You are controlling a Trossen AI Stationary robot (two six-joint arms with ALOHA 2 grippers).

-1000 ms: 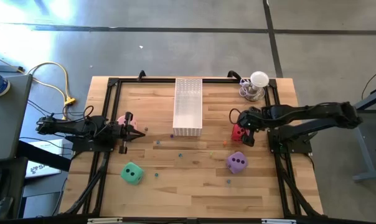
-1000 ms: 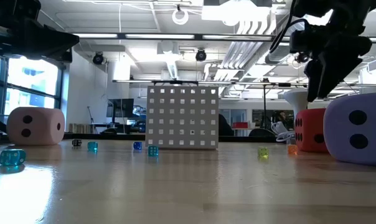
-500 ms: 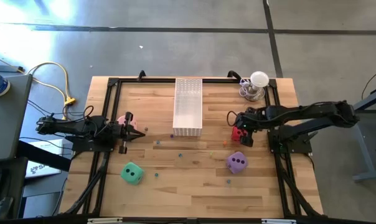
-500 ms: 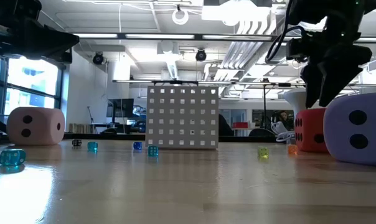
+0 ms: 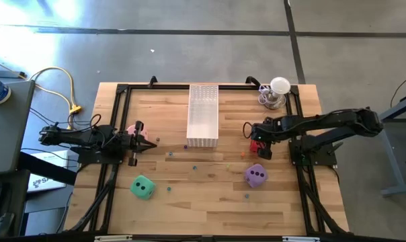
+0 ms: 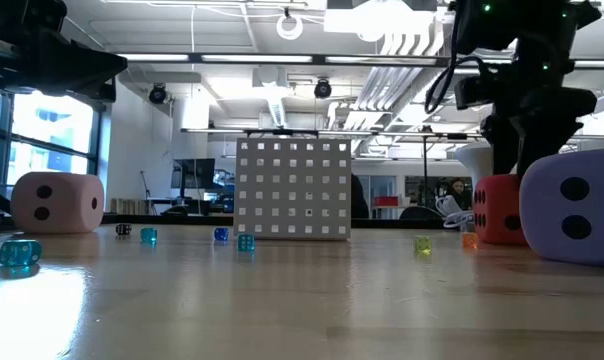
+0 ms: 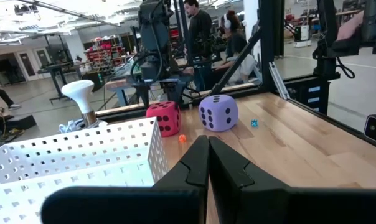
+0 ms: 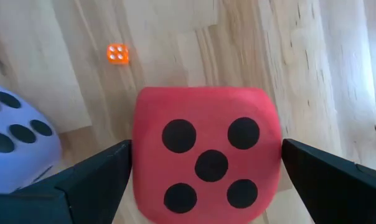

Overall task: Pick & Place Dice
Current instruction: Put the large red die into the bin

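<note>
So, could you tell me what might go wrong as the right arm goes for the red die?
1. The open right end effector straddles the red die with little room either side; a finger might land on the die and push it away.
2. The purple die sits close beside it, so a finger may nudge it.
3. A small orange die lies nearby and could be knocked.

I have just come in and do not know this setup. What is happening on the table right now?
The right pincer is open with one finger on each side of the red die, not yet closed. The left pincer is shut near the pink die. The green die and purple die lie free beside the white tray.
</note>
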